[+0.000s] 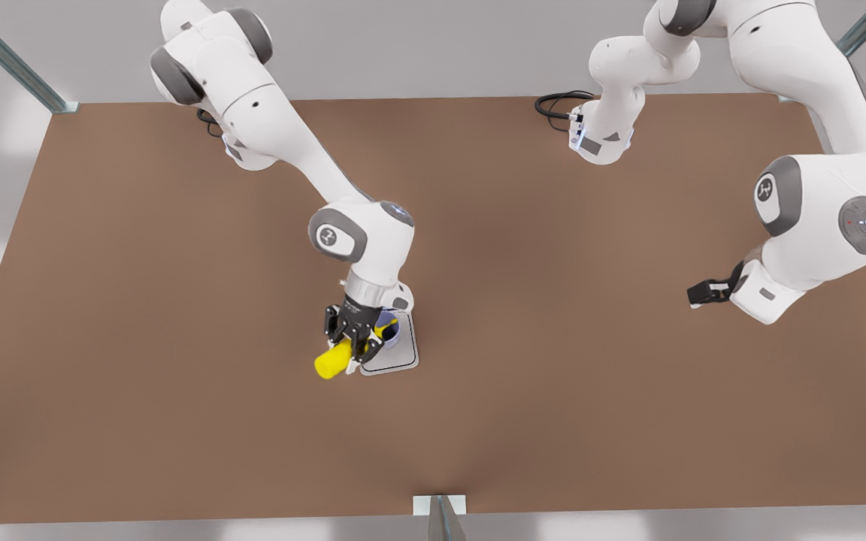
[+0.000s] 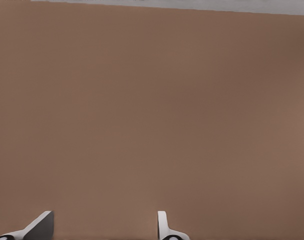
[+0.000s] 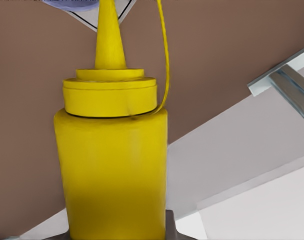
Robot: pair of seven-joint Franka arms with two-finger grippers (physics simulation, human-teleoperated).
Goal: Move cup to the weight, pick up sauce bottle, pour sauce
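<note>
Sauce bottle (image 1: 334, 360) is lying tipped in the clamped right gripper (image 1: 354, 340), its nozzle pointing into the cup (image 1: 388, 331) sitting on the weight (image 1: 395, 359); the left gripper (image 2: 104, 227) is waiting well apart over bare table (image 1: 177, 300), fingers (image 2: 163, 225) spread

The small pale lavender tumbler cup (image 1: 389, 333), just below the front view's centre, is mostly covered by the right gripper (image 1: 349, 340) and the bright yellow squeeze sauce bottle (image 1: 333, 359). The flat silver-grey scale (image 1: 399, 358) shows only the right side and lower part of its plate; its display is hidden. In the right wrist view the bottle's (image 3: 112, 165) base is cut off at the bottom edge.
</note>
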